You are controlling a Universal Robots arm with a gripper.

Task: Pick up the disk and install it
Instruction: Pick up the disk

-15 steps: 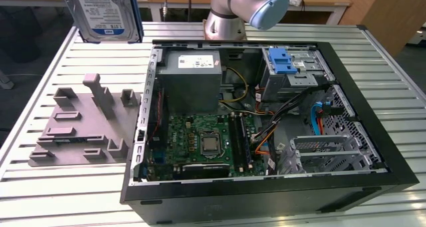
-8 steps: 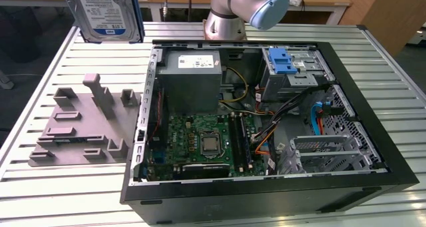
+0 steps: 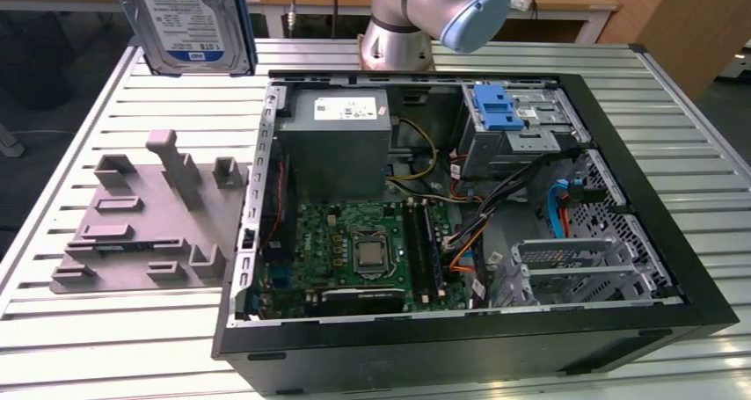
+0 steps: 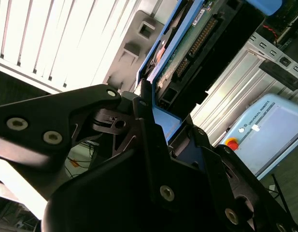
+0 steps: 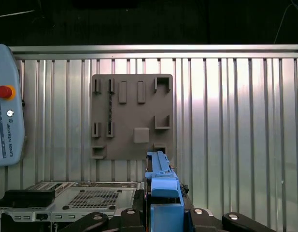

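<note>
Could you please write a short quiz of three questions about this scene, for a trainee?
1. True or false: the disk already sits inside the computer case.
2. What is the gripper shut on? A) the disk B) a yellow cable C) the motherboard
3. Fill in: in the exterior view, the grey fixture plate lies to the exterior view's ____ of the case.
Key: 1 false; 2 A; 3 left.

Disk (image 3: pixel 190 22): silver-grey, white-and-blue label, blue side rails. Computer case (image 3: pixel 470 349): black (motherboard (image 3: pixel 352 246) green). Latch (image 3: pixel 499 110): blue. Fixture plate (image 3: pixel 118 233): plain grey. Table (image 3: pixel 118 338): pale, ribbed in slats.
</note>
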